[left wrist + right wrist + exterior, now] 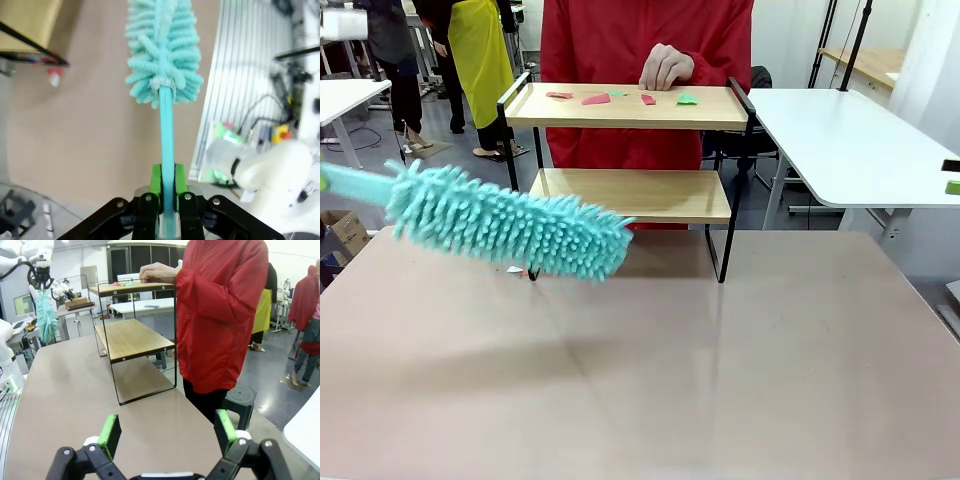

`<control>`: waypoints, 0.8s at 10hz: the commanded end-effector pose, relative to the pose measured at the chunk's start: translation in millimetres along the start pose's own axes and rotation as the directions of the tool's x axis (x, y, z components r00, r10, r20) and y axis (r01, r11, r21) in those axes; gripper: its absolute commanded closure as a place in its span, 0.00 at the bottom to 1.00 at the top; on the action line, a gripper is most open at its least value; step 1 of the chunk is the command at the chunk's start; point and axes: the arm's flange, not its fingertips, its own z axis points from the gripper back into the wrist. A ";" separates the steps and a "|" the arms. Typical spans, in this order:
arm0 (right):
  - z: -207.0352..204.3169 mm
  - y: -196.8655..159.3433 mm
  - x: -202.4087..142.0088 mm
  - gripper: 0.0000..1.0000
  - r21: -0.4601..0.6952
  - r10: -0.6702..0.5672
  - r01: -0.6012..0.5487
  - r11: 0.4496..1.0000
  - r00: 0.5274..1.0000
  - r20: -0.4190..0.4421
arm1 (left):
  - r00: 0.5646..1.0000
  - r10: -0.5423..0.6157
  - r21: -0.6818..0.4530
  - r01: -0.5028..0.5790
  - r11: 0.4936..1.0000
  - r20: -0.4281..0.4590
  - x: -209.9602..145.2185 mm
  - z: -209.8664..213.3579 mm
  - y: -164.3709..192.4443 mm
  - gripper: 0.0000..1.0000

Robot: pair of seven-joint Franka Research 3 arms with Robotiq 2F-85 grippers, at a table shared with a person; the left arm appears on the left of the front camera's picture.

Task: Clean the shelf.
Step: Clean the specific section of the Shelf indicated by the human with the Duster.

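Note:
The shelf (620, 110) stands at the far middle of the brown table, two wooden boards in a black frame. Red and green paper scraps (596, 98) lie on its top board, where a person in red rests a hand (665, 65). A teal fluffy duster (510, 222) hovers tilted over the table, left of and in front of the shelf's lower board. My left gripper (167, 181) is shut on the duster's handle (166, 130). My right gripper (167, 432) stands open over the table with nothing between its pads, facing the shelf (132, 337) from the side.
A small scrap (517, 270) lies on the table by the shelf's front left leg. White tables stand at the right (850, 140) and far left (340, 95). A black stool (240, 397) is beside the person. Bare brown tabletop (720, 370) spreads in front.

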 end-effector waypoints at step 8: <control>-1.1 1.0 4.2 0.00 0.001 0.008 -0.008 1.000 1.000 -0.001 | 0.882 0.410 0.083 -0.438 0.895 0.231 182.9 122.5 -94.1 0.87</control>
